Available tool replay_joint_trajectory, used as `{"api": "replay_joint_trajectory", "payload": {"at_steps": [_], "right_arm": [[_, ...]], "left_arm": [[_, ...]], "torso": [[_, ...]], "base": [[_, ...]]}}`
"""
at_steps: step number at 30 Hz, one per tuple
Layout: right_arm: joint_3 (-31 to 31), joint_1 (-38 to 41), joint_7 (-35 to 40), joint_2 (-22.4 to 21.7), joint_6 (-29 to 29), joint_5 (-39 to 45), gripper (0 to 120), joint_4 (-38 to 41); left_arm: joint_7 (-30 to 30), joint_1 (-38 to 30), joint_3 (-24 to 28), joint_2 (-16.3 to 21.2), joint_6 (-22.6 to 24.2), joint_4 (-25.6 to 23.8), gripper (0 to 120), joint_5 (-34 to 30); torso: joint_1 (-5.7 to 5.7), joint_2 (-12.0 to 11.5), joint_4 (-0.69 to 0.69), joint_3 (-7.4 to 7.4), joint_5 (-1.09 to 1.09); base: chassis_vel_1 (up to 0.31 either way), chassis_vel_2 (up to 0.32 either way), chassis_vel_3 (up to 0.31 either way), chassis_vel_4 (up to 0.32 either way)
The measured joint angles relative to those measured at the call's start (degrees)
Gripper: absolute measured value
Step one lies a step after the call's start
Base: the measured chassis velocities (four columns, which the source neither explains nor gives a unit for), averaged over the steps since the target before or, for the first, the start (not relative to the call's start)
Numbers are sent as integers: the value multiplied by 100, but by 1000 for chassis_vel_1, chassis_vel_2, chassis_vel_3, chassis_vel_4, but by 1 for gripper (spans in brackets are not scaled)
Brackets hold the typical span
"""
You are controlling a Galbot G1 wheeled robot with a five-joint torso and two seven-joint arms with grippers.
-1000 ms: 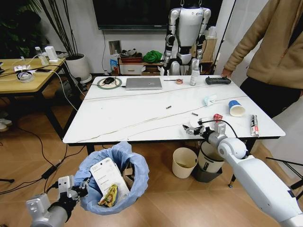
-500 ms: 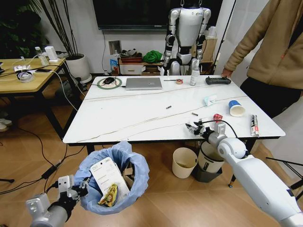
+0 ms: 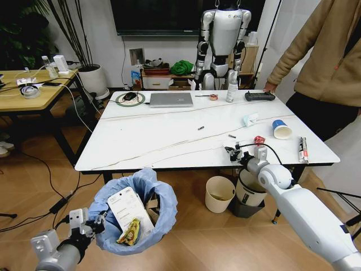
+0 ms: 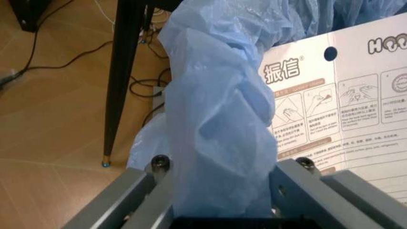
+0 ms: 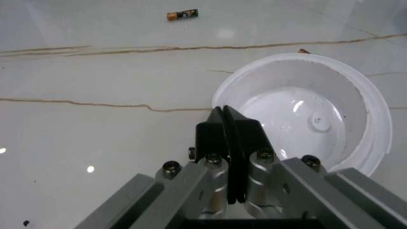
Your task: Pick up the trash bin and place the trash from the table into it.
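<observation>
Now glossy white table (image 3: 163, 135), right gripper (image 3: 232, 152) fingers together, left gripper (image 3: 93, 223) clamping trash bin (image 3: 138, 195) bag

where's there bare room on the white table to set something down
The table's left and middle stretch is bare, bordered by the laptop at the far edge. It is crowded on the right: right gripper on a white lid, red can, paper cup, crumpled paper.

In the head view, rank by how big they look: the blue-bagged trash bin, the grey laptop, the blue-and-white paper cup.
1. The blue-bagged trash bin, though it sits nearest the camera, which inflates it.
2. The grey laptop, farther off.
3. The blue-and-white paper cup, clearly smallest.
</observation>
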Motion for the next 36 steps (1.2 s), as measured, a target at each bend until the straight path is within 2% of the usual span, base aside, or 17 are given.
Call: {"api": "replay_joint_trajectory", "payload": {"at_steps": [21, 28, 32, 34, 36], "right_arm": [[-11, -81, -5, -55, 70, 106, 0, 348], [-181, -119, -79, -133, 177, 690, 0, 1253], [-559, -78, -105, -284, 258, 1298, 0, 2296], [-632, -89, -105, -313, 283, 1375, 0, 2441], [-958, -122, -109, -385, 407, 1649, 0, 2940]], "left_arm": [[-7, 7, 19, -23, 4, -7, 0, 7], [-20, 6, 0, 0, 9, -20, 0, -20], [-28, 33, -24, -7, 13, -42, 0, -38], [-29, 37, -32, -10, 13, -46, 0, -39], [-31, 43, -50, -22, 14, -59, 0, -43]], "torso": [[0, 0, -1, 0, 0], [0, 0, 0, 0, 0], [0, 0, 1, 0, 0], [0, 0, 1, 0, -1], [0, 0, 0, 0, -1]], "base": [[0, 0, 0, 0], [0, 0, 0, 0], [0, 0, 0, 0], [0, 0, 0, 0], [0, 0, 0, 0]]}}
